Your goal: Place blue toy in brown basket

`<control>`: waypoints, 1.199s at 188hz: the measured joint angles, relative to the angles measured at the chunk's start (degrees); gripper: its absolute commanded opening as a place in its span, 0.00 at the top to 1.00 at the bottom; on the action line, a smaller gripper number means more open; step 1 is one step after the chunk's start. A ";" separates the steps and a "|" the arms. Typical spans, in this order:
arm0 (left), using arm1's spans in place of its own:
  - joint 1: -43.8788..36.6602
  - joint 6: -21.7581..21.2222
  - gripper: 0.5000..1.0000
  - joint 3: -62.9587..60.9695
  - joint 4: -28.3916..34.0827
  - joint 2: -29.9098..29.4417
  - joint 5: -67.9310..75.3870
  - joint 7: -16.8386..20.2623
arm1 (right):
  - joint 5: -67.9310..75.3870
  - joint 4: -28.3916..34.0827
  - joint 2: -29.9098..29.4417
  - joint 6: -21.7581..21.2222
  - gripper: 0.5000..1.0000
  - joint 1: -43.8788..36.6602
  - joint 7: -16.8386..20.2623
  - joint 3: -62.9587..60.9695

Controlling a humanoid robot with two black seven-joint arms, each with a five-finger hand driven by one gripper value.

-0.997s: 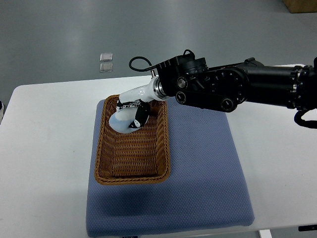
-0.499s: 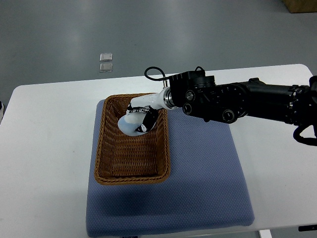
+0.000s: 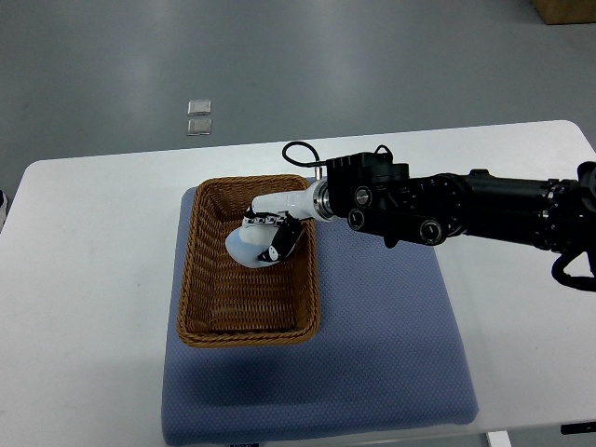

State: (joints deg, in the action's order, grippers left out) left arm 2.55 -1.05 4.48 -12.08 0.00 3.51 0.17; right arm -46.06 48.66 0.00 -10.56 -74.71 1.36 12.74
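white table seen | blue mat laid on it | 2 small clear sq. items on grey floor | cardboard box seen at top-right corner

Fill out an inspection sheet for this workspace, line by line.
Surface: white table with a blue mat on it.
Job's things: brown basket on the mat; pale blue toy in the right hand, over the basket's far end.
Clutter: nothing seen on the table.
Grippers: right hand shut on the toy; left hand not in view.
Cables: black cable loop at the right wrist.
Surroundings: grey floor, two small square plates on it, a brown box corner.
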 measured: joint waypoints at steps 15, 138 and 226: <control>0.00 0.00 0.00 0.00 0.09 0.00 0.00 0.00 | 0.03 0.02 0.00 0.21 0.57 0.44 -0.07 0.00; 0.00 0.00 0.00 0.00 0.30 0.00 0.00 0.00 | 0.00 0.03 0.00 0.13 0.29 -0.04 -0.39 -3.83; 0.00 0.00 0.00 0.00 0.12 0.00 0.00 0.00 | 1.60 -0.04 1.94 0.93 0.29 6.06 -2.50 -27.68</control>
State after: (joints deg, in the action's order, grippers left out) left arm 2.54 -1.06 4.48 -11.95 0.00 3.52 0.17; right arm -44.46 48.62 1.94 -9.63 -68.65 -1.15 -14.94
